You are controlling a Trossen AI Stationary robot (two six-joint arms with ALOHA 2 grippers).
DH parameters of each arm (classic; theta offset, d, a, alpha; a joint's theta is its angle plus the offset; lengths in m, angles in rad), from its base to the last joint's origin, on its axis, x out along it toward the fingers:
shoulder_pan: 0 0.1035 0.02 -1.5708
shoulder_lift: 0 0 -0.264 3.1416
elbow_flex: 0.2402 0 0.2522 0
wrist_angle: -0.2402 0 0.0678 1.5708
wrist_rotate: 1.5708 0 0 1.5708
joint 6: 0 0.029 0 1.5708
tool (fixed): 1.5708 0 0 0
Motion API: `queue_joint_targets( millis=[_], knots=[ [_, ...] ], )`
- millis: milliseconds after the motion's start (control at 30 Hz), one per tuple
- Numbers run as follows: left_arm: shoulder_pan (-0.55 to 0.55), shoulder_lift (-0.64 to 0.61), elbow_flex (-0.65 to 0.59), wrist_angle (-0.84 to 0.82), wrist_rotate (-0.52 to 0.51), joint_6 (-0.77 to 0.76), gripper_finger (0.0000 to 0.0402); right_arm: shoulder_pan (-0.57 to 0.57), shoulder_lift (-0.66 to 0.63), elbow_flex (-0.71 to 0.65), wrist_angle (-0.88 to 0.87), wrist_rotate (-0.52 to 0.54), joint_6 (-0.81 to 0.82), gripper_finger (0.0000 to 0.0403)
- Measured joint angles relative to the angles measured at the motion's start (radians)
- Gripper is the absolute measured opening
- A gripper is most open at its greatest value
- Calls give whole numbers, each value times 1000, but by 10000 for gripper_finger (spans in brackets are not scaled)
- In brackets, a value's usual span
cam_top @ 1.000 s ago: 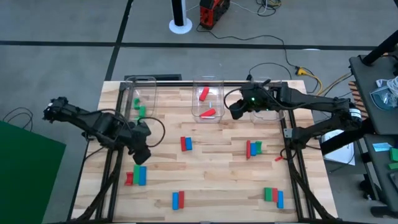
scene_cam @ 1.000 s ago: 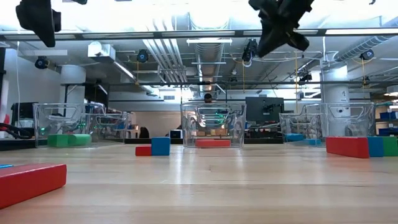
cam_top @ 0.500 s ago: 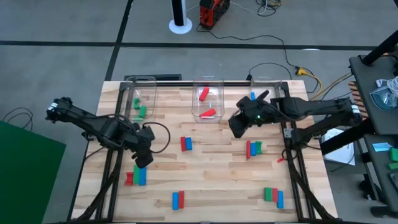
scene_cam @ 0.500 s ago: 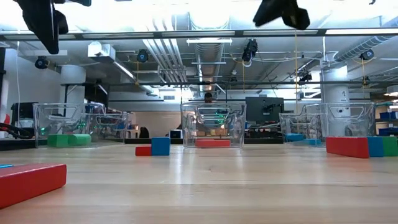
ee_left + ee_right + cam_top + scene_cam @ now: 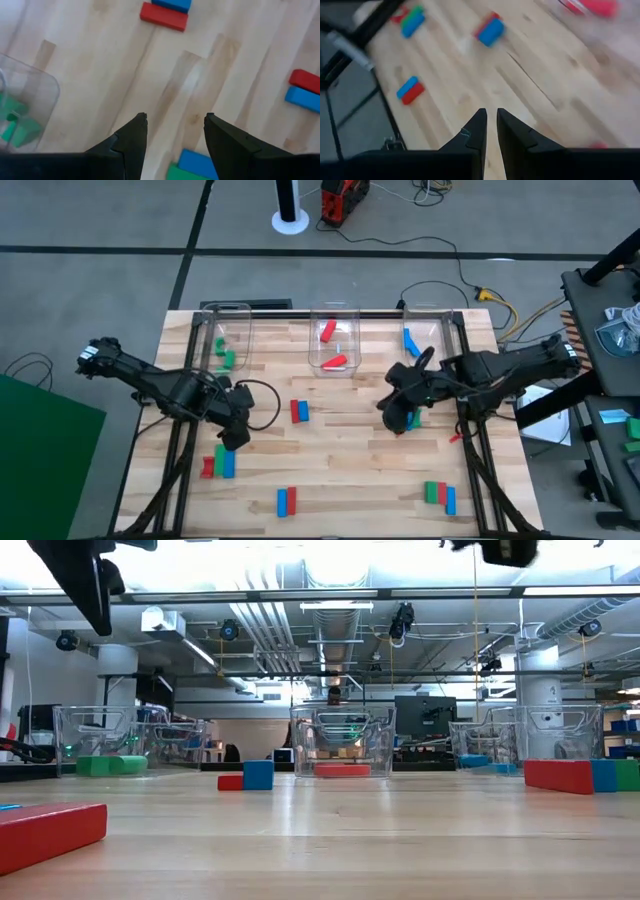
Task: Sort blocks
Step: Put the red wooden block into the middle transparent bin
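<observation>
Left gripper (image 5: 232, 436): held above the table's left half, just over the red, green and blue block cluster (image 5: 218, 464); fingers (image 5: 131, 137) spread apart, nothing between them.
Right gripper (image 5: 398, 420): held above the table's right half, over the red and green blocks (image 5: 413, 418); fingers (image 5: 476, 131) nearly together, nothing gripped.
Sorted blocks: green blocks (image 5: 226, 358) in the left clear bin (image 5: 240, 310), red blocks (image 5: 330, 332) in the middle bin (image 5: 335, 308), a blue block (image 5: 410, 341) in the right bin (image 5: 447, 313).
Loose blocks: red-blue pair (image 5: 299, 411) mid-table, another pair (image 5: 286, 501) at the near edge, a three-colour group (image 5: 439, 495) at the near right.
</observation>
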Motion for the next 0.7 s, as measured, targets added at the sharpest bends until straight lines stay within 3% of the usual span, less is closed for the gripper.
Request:
queue_joint_targets(
  millis=[133, 333, 700],
  knots=[
    [0, -2, 0, 1, -24, -16, 173, -4, 7, 0, -99, 26, 260, 34],
    [-2, -5, 0, 0, -29, -24, 173, -5, 46, 0, -203, 42, 455, 34],
    [-2, -8, 0, -1, -29, -22, 173, -63, 229, 14, -339, 21, 511, 34]
  ],
)
